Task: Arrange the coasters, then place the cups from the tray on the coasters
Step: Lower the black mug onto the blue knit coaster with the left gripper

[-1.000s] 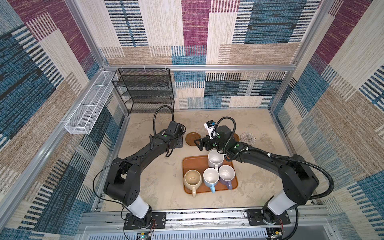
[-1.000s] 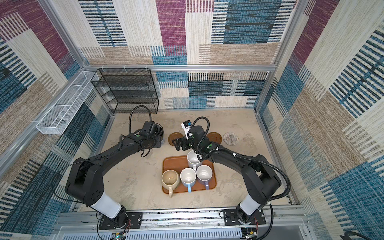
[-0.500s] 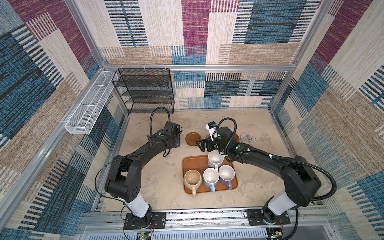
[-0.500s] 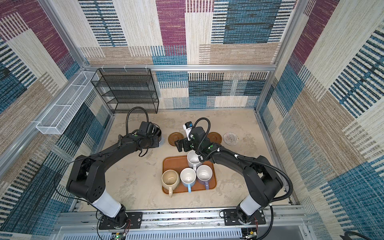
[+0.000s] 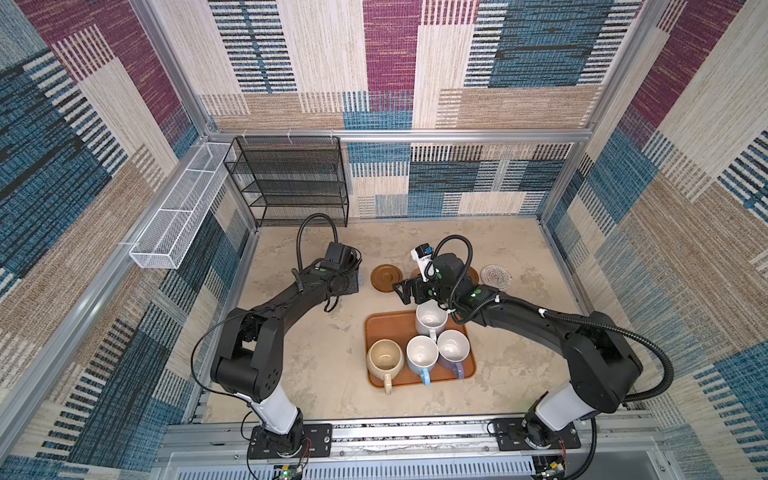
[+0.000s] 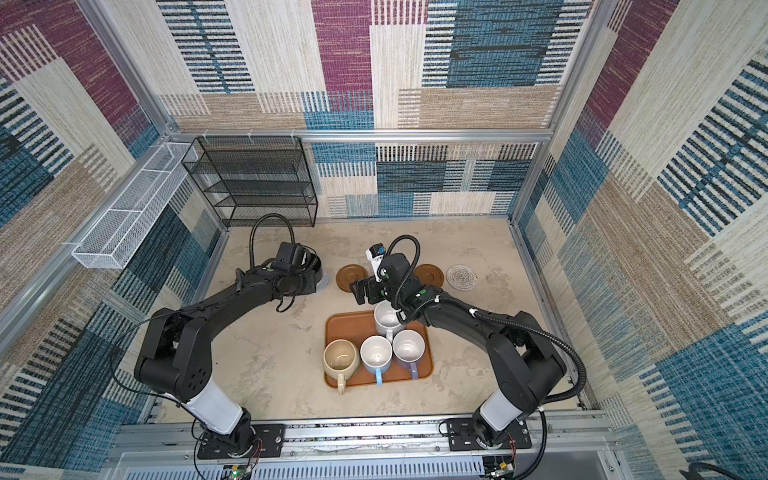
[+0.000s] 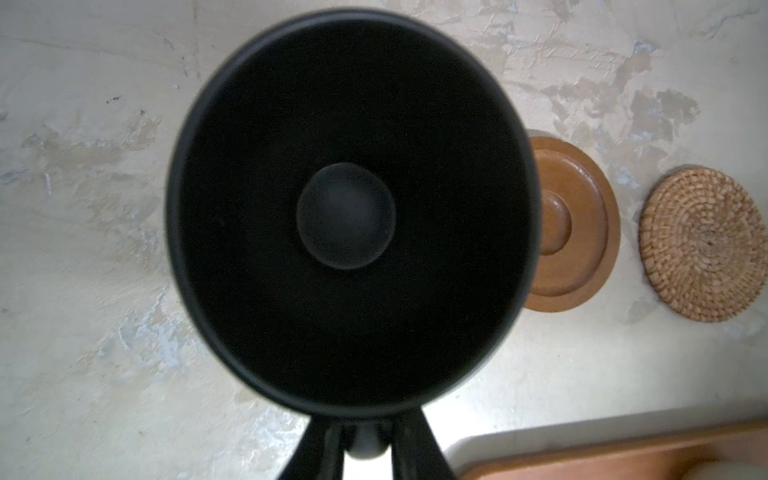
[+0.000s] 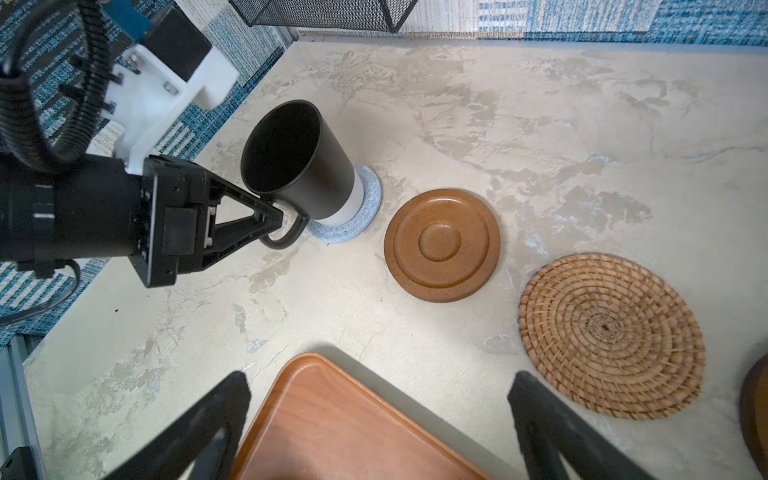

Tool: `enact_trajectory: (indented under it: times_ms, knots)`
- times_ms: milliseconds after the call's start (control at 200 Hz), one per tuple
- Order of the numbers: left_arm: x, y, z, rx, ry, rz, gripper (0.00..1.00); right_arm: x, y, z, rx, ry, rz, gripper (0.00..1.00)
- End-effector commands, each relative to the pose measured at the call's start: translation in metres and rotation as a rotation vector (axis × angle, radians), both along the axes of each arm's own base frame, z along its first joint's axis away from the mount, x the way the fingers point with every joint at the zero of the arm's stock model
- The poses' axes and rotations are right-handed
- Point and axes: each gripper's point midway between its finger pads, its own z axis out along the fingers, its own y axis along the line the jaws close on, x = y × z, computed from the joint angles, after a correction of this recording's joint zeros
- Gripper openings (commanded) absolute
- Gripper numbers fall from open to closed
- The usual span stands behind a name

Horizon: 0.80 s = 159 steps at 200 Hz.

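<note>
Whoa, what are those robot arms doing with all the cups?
They move mugs from a tray onto coasters. The left gripper has its fingers either side of the handle of the black mug, which stands on the blue-grey coaster. The right gripper hangs open and empty over the tray's far edge. The white mug, beige mug, light blue mug and lavender mug sit on the tray.

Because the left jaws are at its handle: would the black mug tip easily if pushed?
Probably somewhat: the black mug is tall for its base. The blue-grey coaster under it may give soft, uneven footing.
</note>
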Motion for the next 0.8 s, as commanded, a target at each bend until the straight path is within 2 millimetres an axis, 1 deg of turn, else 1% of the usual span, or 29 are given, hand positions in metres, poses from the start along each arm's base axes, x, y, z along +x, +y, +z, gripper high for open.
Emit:
enact_trajectory:
  times_ms: [0,80,115,150,255,341,456,526,686,791]
  knots:
    - [0.001,0.000,0.004,0.000,-0.005,-0.004,0.36,0.001,-0.001,0.005,-0.011,-0.018,0.001,1.00]
    - [0.002,0.001,0.006,-0.006,-0.020,0.008,0.54,0.000,-0.002,0.006,-0.016,-0.019,0.001,1.00]
    - [0.002,0.000,0.008,-0.013,-0.024,0.006,0.64,0.000,-0.003,0.007,-0.021,-0.017,-0.002,0.99]
    - [0.003,0.000,0.011,-0.013,-0.030,0.005,0.69,0.000,-0.003,0.007,-0.025,-0.014,-0.004,0.99]
    - [0.002,-0.002,0.018,-0.029,-0.044,-0.001,0.73,-0.001,-0.006,0.011,-0.034,-0.014,-0.013,1.00]
    - [-0.003,0.000,0.026,-0.041,-0.055,0.010,0.75,-0.001,-0.015,0.012,-0.057,-0.005,-0.053,1.00]
    - [-0.014,0.004,0.045,-0.067,-0.091,0.033,0.85,-0.002,-0.032,0.014,-0.113,0.012,-0.137,1.00]
    - [-0.024,0.004,0.057,-0.101,-0.118,0.039,0.95,-0.006,-0.043,0.016,-0.142,0.019,-0.187,1.00]
    - [-0.051,-0.013,0.088,-0.271,-0.197,-0.022,0.96,-0.022,-0.068,0.023,-0.162,0.043,-0.269,0.99]
    - [-0.073,-0.033,0.110,-0.385,-0.227,-0.109,0.96,-0.034,-0.083,0.026,-0.177,0.063,-0.301,0.97]
